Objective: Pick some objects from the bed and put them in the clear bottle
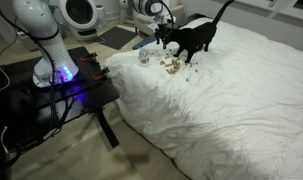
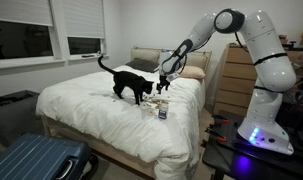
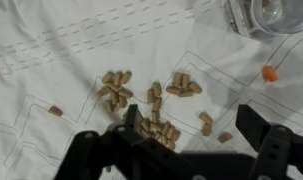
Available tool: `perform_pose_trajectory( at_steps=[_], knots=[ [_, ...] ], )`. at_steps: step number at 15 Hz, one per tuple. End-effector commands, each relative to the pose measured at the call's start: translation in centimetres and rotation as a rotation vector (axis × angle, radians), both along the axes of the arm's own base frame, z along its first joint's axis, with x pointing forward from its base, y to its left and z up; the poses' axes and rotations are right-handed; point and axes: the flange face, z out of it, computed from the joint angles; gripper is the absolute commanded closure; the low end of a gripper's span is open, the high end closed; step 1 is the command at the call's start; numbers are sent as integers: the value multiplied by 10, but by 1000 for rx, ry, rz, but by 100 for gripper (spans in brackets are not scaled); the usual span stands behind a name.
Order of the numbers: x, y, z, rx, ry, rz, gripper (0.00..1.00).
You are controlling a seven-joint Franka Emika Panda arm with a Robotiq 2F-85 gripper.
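there is one bed (image 1: 236, 105) with a crumpled white cover. on it lies one loose pile of little tan-brown pellets (image 3: 151, 100). there are too many to count well, more than twenty. each one is short and stubby, like a tiny log. most lie close together and some touch. a few lie apart at the edge of the pile, and one pellet sits alone off to the side. one small orange bit (image 3: 270, 73) lies apart from the pile, near the bottle.

there is one clear bottle (image 3: 266, 15). it is small, see-through and a bit grey. in an exterior view it stands up on the bed just beside the pellets, near the edge of the bed. i cannot tell what is inside it.

there is one black cat (image 2: 131, 85). it stands on the bed next to the pellets with its tail up.

there is one white robot arm (image 2: 253, 45) with one gripper (image 3: 166, 138). the gripper hangs over the pile. its two black fingers (image 3: 273, 140) are wide apart and hold nothing.

one blue suitcase (image 2: 36, 160) lies on the floor by the bed.
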Motion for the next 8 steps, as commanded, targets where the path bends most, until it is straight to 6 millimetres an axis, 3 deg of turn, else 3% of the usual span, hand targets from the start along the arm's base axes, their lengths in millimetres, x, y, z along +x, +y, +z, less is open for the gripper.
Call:
perform_pose_trajectory(
  at_steps=[1, 8],
  knots=[
    [-4, -14, -1, -16, -45, -11, 0],
    [0, -27, -20, -9, -86, -10, 0]
  ],
)
